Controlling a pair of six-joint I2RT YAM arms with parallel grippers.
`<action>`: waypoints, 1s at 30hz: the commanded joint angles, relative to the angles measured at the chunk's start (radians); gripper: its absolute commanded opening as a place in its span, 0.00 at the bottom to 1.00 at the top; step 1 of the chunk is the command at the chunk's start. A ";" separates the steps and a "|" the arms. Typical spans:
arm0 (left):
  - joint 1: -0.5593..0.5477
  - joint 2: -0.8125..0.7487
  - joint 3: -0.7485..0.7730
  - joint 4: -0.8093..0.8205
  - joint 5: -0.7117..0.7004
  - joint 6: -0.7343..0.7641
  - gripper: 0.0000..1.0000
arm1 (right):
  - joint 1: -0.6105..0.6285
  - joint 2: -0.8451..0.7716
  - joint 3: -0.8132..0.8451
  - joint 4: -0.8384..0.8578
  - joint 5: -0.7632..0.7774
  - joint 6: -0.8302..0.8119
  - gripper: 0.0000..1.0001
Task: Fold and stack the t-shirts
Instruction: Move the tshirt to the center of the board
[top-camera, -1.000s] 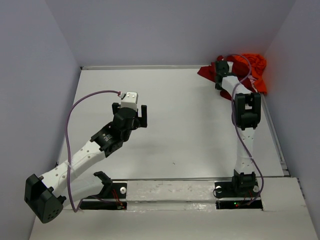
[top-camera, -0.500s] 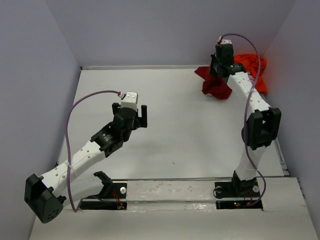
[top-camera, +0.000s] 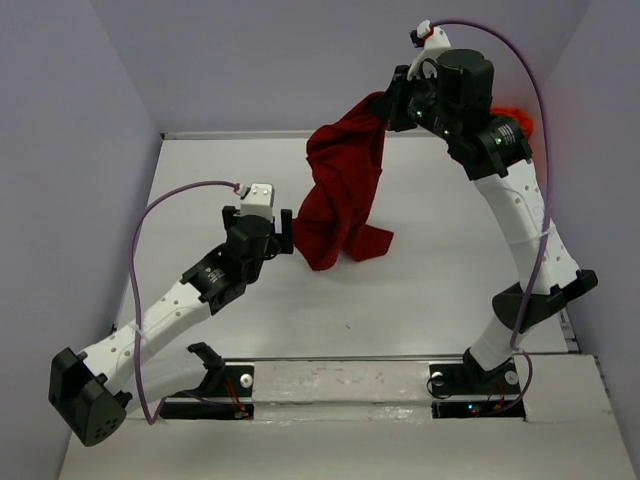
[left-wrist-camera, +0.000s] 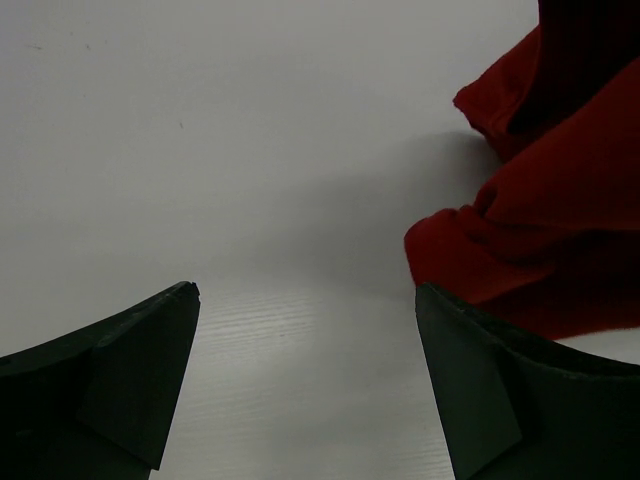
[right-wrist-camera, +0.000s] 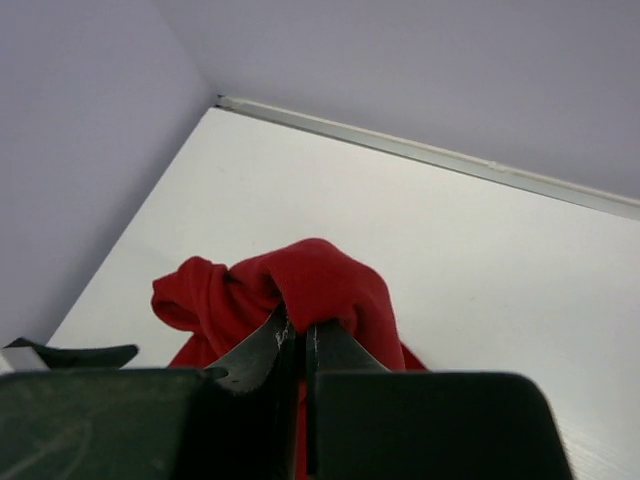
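Step in hand: laying out. The right gripper (top-camera: 392, 103) is clamped on the dark red soft cloth t-shirt (top-camera: 345, 190), which hangs at three o'clock of the left gripper (top-camera: 283, 232) (wide apart, empty). Next move calls for lowering it and spreading it flat on the white table (top-camera: 420, 290).

surface: white table (top-camera: 420, 290) | resting: crimson t-shirt (top-camera: 345, 190) lower end | far-right corner: orange t-shirt (top-camera: 515, 112)

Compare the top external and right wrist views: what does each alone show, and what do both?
Only the top view: the whole open left gripper beside the lower end of the dark red cloth t-shirt, plus a bright orange cloth t-shirt in the far right corner. Only the right wrist view: the shut jaws of the right gripper pinching a fold, close up. Both: the red t-shirt and the white table.
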 joint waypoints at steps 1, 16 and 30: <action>-0.001 -0.015 0.020 0.005 -0.037 -0.007 0.99 | -0.001 -0.019 0.095 -0.028 -0.100 0.032 0.00; -0.001 -0.033 0.023 -0.003 -0.053 -0.008 0.99 | -0.027 -0.077 -0.653 0.158 0.596 -0.004 0.00; -0.001 -0.046 0.025 0.002 -0.028 -0.005 0.99 | -0.074 -0.006 -0.876 0.168 0.480 0.074 0.60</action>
